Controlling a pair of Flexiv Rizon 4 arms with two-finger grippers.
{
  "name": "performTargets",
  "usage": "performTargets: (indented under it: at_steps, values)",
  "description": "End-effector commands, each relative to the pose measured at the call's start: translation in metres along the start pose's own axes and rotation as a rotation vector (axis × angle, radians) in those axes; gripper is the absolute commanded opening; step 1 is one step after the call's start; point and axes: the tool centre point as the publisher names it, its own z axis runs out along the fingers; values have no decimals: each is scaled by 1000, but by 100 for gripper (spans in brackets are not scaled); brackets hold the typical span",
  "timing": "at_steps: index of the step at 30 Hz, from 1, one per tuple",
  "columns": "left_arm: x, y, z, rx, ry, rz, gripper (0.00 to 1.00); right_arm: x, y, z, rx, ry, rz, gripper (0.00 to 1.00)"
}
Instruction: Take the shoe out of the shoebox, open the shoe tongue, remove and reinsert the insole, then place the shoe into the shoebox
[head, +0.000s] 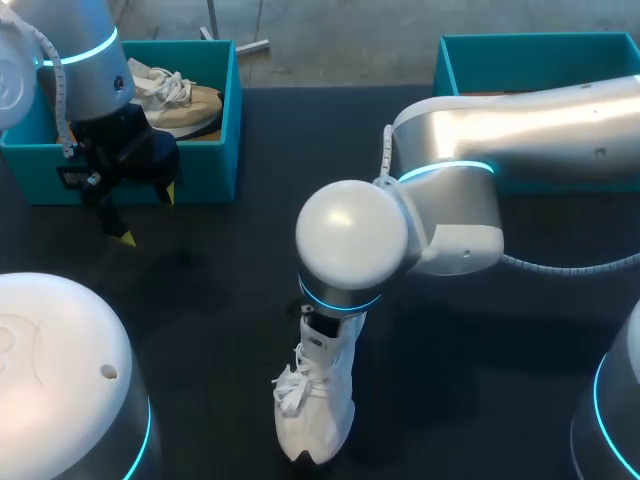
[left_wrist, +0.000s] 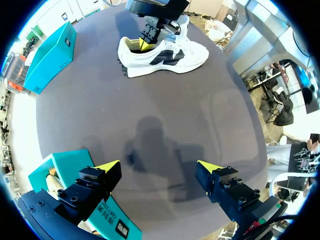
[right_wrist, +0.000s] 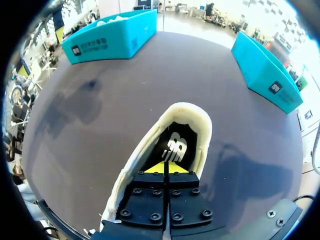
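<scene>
A white shoe (head: 318, 405) with dark side marks (left_wrist: 165, 54) stands on the dark table near its front edge, also visible ahead of my left gripper. My right gripper (right_wrist: 165, 168) is shut, with its yellow tips together inside the shoe's opening (right_wrist: 184, 116), just above the dark insole (right_wrist: 175, 144). I see nothing pinched between the tips. In the head view the right wrist hides that gripper. My left gripper (head: 148, 215) hangs open and empty in front of the left teal shoebox (head: 205, 165), far from the shoe; it also shows in its own wrist view (left_wrist: 159, 168).
The left teal shoebox (right_wrist: 107, 39) holds a beige shoe (head: 180, 100). A second teal shoebox (head: 530, 55) stands at the back right, partly behind my right arm, and also shows in the right wrist view (right_wrist: 267, 72). Bare dark tabletop lies between the boxes and the white shoe.
</scene>
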Motion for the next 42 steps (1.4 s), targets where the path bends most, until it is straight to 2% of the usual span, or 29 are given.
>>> performTargets:
  at_steps: [1,16,18,31,42]
  values:
    - [1,0,0,-2,-2,0,100,4,-6,3,-36,-5,593,0]
    - [1,0,0,-2,-2,0,100,4,-6,3,-36,-5,593,0]
    - [1,0,0,-2,-2,0,100,-5,37,39,-55,9,574,0]
    - [1,0,0,-2,-2,0,100,-2,33,46,-39,14,562,0]
    - [1,0,0,-2,-2,0,100,5,6,60,29,38,571,0]
